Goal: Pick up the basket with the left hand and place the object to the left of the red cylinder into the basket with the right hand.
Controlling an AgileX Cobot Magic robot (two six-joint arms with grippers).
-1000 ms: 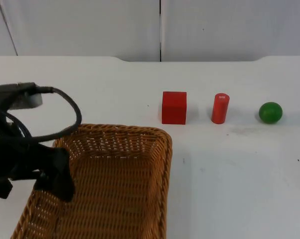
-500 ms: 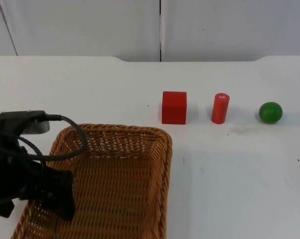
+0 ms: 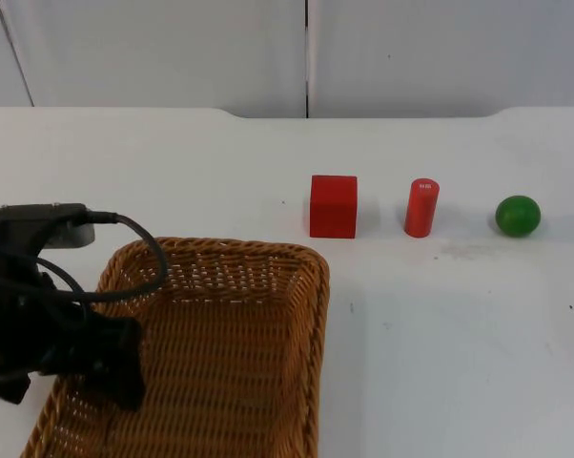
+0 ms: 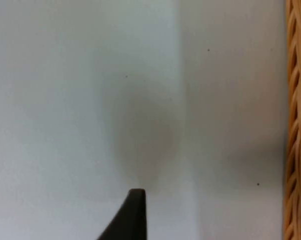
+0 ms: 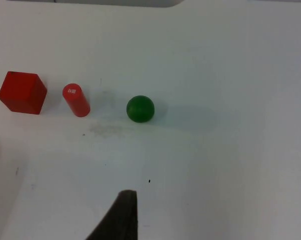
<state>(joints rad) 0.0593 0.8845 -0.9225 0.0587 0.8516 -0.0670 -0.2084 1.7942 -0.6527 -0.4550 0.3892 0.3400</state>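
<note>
Three small things in a row toward the far edge of the white table (image 3: 440, 324), well apart from one another: red cube (image 3: 334, 206), then red cylinder (image 3: 421, 207) upright beside it, then green ball (image 3: 518, 216) nearest the right edge. Same row seen from the right wrist, cube (image 5: 22, 93), cylinder (image 5: 76, 100), ball (image 5: 140, 109); bare table between them and the right gripper (image 5: 121, 212), which hangs high and waits, finger state impossible to tell. Nothing set between cube and basket.

Wicker basket (image 3: 230, 353) at the near left corner of the table, flat on it, nothing inside. Left gripper (image 3: 115, 367) low over the basket's left rim, arm covering that wall; grip on the rim and finger spread impossible to tell. From the left wrist, one black fingertip (image 4: 132, 215) above bare table, woven rim (image 4: 296, 120) just beside.
</note>
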